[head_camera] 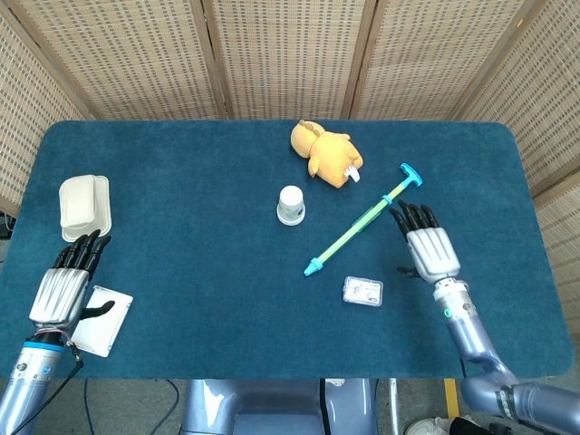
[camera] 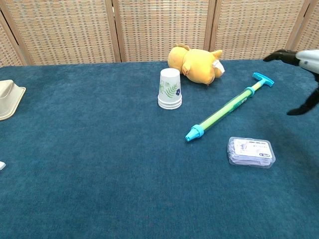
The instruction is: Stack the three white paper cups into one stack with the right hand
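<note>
The white paper cups [head_camera: 291, 205] stand upside down as one stack [camera: 169, 89] near the middle of the table, with a leaf print on the side. My right hand [head_camera: 427, 246] is open and far to the right of the stack, past the green pump; only its dark fingertips [camera: 298, 59] show at the right edge of the chest view. My left hand [head_camera: 65, 283] lies open at the front left corner, holding nothing.
A yellow plush toy [head_camera: 326, 153] lies behind the stack. A green and blue pump [head_camera: 361, 220] lies diagonally to its right, with a small clear packet [head_camera: 362, 291] in front. A cream box [head_camera: 84, 206] and a white card [head_camera: 101, 320] sit at the left.
</note>
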You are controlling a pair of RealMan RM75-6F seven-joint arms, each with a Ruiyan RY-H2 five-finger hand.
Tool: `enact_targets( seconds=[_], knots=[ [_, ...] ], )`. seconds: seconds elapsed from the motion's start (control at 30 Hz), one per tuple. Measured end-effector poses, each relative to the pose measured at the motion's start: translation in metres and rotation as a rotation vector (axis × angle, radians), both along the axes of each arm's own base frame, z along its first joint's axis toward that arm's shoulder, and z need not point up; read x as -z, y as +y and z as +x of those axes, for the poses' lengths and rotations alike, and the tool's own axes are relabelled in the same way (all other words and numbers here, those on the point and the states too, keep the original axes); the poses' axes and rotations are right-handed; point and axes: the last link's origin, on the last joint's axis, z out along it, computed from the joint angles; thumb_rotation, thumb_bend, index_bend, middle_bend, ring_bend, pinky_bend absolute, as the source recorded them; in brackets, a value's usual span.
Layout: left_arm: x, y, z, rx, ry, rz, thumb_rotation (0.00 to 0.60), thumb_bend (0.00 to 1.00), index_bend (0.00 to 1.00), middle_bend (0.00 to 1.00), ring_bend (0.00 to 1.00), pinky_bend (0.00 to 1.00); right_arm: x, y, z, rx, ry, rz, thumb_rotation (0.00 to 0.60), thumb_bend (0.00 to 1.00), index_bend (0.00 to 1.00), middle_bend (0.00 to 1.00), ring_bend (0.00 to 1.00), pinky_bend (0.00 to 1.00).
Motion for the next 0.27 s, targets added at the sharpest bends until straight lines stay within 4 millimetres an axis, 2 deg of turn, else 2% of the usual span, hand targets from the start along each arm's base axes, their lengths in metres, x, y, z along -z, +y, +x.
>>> enact_targets(
  seconds=[0.1, 0.27],
  knots=[
    [0.001, -0.001, 0.000, 0.002, 0.008, 0.001, 0.600, 0.05, 0.00, 0.00, 0.00, 0.11, -0.003, 0.024, -0.015, -0.004, 0.024, -0.016, 0.600, 0.12, 0.05, 0.00, 0.00, 0.00],
    [0.001, -0.001, -0.001, -0.005, 0.011, 0.007, 0.600, 0.05, 0.00, 0.00, 0.00, 0.11, -0.007, 0.052, -0.027, -0.007, 0.055, -0.043, 0.600, 0.12, 0.05, 0.00, 0.00, 0.00]
  ],
)
